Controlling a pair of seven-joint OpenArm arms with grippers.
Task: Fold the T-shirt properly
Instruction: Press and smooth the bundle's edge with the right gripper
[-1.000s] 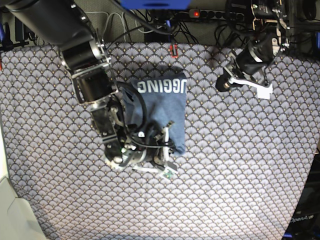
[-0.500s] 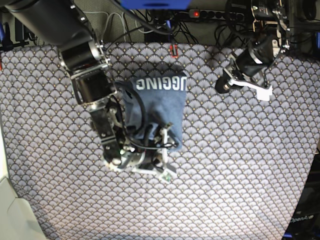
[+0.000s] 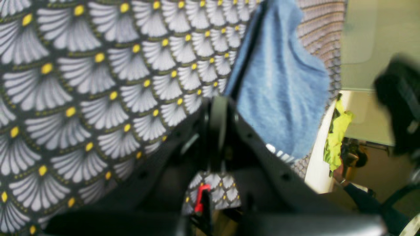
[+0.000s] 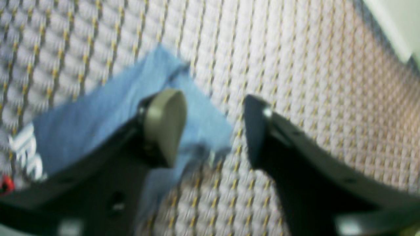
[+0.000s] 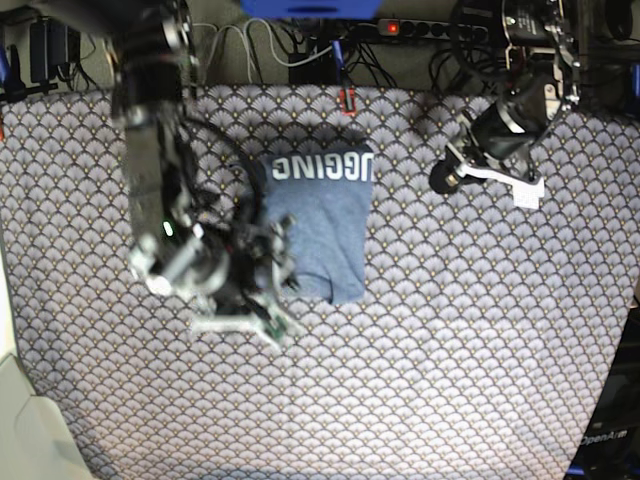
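Note:
The slate-blue T-shirt (image 5: 322, 218) lies folded into a compact block in the middle of the table, with white upside-down lettering along its far edge. My right gripper (image 5: 279, 285) hovers open at the shirt's near left corner, blurred by motion. In the right wrist view its fingers (image 4: 164, 126) stand apart above that corner of the T-shirt (image 4: 98, 118) and hold nothing. My left gripper (image 5: 527, 188) stays shut and empty off to the shirt's right. The left wrist view shows its shut gripper (image 3: 216, 121) with the T-shirt (image 3: 282, 88) farther off.
A grey scallop-patterned tablecloth (image 5: 480, 350) covers the table. A power strip (image 5: 390, 27) and cables run behind the far edge, where a small red clip (image 5: 347, 100) sits. A cream surface (image 5: 20, 420) borders the near left corner.
My right gripper has opened, let go of the shirt's near edge and drawn back to the left and upward. The shirt stays folded. The left arm has barely moved.

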